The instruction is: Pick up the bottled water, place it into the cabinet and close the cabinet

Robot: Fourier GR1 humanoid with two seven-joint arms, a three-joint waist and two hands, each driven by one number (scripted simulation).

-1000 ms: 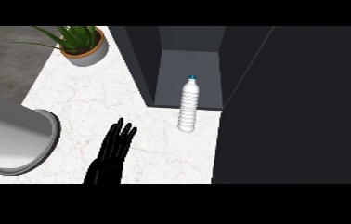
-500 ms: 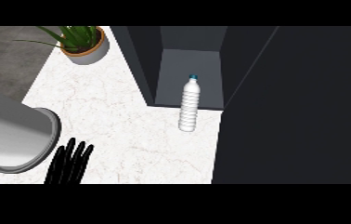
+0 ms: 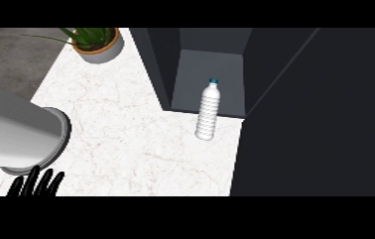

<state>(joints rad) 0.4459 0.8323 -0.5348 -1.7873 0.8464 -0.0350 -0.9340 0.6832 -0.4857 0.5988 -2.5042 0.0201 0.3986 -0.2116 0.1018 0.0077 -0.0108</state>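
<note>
Bottled water [image 3: 208,112] stands at our worktop's [image 3: 132,119] back edge, well apart from our left hand [image 3: 38,183], fingers straight, at the front-left corner

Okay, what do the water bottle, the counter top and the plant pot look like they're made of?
Bottled water: likely clear plastic, with a ribbed whitish body and a small blue cap. Counter top: looks like polished marble or a marble-look stone, white with faint thin veins. Plant pot: probably ceramic or terracotta, matte grey wall with an orange-brown rim; the look leaves it open.
</note>
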